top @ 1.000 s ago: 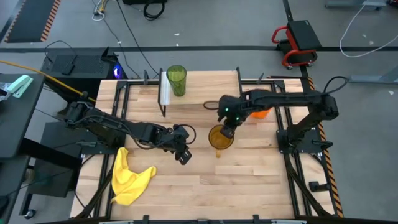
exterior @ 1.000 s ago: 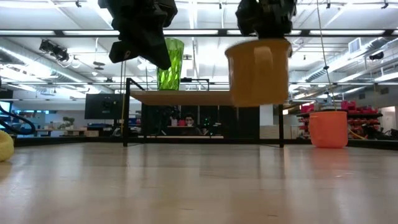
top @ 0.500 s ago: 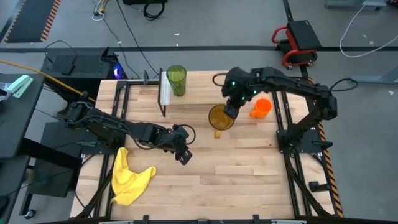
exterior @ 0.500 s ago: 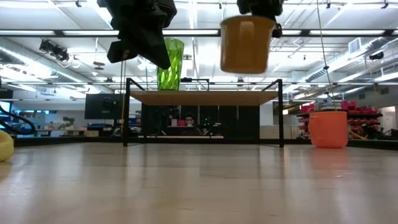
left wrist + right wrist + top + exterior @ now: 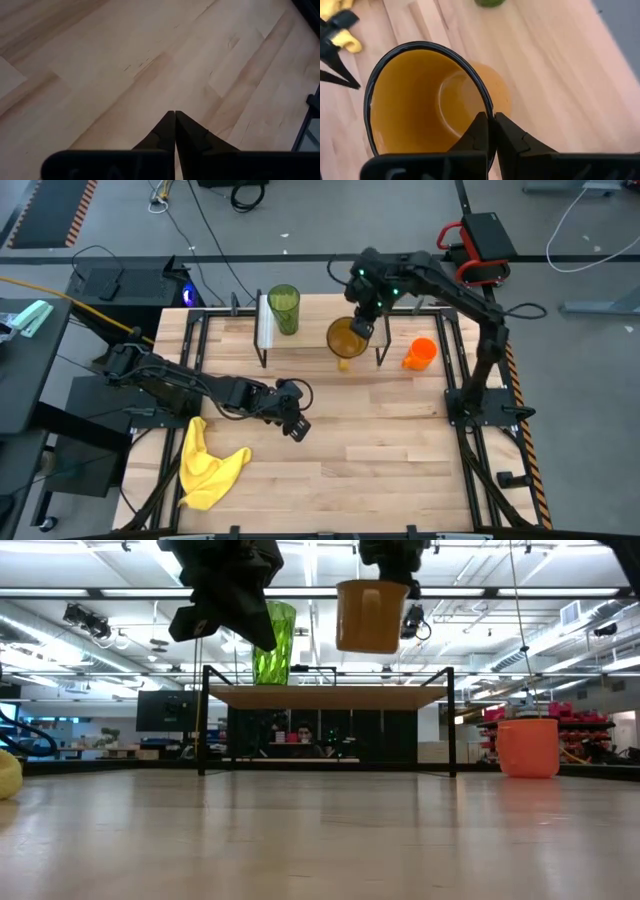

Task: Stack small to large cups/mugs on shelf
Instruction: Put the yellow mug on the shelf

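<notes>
My right gripper (image 5: 490,131) pinches the yellow mug (image 5: 347,339) by its rim, so it hangs upright above the shelf (image 5: 330,696), clear of the board for setting down. Green cup (image 5: 283,309) already stands on the shelf's left end; orange mug (image 5: 420,354) waits on the table (image 5: 380,450) beside it. Left gripper (image 5: 292,420) pressed together, idle mid-table near the yellow cloth (image 5: 208,463). Path looks unobstructed

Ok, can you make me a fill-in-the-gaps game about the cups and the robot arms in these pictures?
1. The right gripper holds the amber-yellow mug up in the ____.
2. The ____ tumbler stands on the shelf.
3. The orange mug sits on the ____ beside the shelf.
4. The left gripper is shut and holds ____.

Missing words: air; green; table; nothing
</notes>
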Available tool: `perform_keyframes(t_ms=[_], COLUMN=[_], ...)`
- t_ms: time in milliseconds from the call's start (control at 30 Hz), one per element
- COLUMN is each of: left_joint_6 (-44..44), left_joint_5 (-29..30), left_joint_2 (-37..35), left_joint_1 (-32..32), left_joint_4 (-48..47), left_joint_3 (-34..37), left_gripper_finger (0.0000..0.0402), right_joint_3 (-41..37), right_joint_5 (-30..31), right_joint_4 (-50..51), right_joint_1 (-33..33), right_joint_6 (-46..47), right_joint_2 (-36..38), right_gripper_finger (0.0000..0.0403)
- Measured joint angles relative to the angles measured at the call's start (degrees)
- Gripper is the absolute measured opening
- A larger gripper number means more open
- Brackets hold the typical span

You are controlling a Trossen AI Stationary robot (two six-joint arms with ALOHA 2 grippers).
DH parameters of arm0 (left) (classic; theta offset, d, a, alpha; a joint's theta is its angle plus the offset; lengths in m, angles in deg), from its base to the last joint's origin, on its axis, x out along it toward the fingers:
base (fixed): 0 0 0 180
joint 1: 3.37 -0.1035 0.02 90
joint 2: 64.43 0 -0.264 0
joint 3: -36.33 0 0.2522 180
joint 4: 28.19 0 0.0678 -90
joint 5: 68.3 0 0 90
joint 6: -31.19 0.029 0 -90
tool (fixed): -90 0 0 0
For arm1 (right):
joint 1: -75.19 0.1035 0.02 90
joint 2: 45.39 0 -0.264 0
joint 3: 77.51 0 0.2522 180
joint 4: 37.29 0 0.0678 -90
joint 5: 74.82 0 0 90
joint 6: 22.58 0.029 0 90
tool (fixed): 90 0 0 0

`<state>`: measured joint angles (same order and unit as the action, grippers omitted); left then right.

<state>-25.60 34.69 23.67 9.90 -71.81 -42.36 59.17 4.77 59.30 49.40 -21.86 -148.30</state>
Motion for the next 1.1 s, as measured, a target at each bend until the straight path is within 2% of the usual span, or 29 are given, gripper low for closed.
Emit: perform_keyframes(t_ms=[167, 300, 600, 900, 1100], left_joint_6=[-1.1, -1.2, -1.5, 1.3, 2.6], left_joint_5=[0.7, 0.7, 0.9, 0.9, 0.7], left_joint_2=[0.0, 0.0, 0.0, 0.0, 0.0], left_joint_1=[0.0, -0.3, -2.8, -5.1, -6.1], left_joint_4=[0.0, 0.0, 0.1, 0.0, 0.0], left_joint_3=[0.0, 0.0, 0.0, 0.0, 0.0], left_gripper_finger=[0.0028, 0.0026, 0.0011, 0.0023, 0.0014], right_joint_3=[7.1, 9.9, 10.0, 10.0, 10.0], right_joint_5=[-3.2, -5.5, -8.4, -10.0, -11.3], right_joint_4=[1.4, 3.2, 3.1, -4.1, -4.8], right_joint_1=[-3.3, -6.0, -9.9, -11.3, -11.6], right_joint_6=[-2.3, -3.8, -5.9, -5.2, -5.2], right_joint_2=[-4.3, -6.6, -10.3, -12.0, -13.5], right_gripper_finger=[0.0014, 0.0014, 0.0014, 0.0014, 0.0014])
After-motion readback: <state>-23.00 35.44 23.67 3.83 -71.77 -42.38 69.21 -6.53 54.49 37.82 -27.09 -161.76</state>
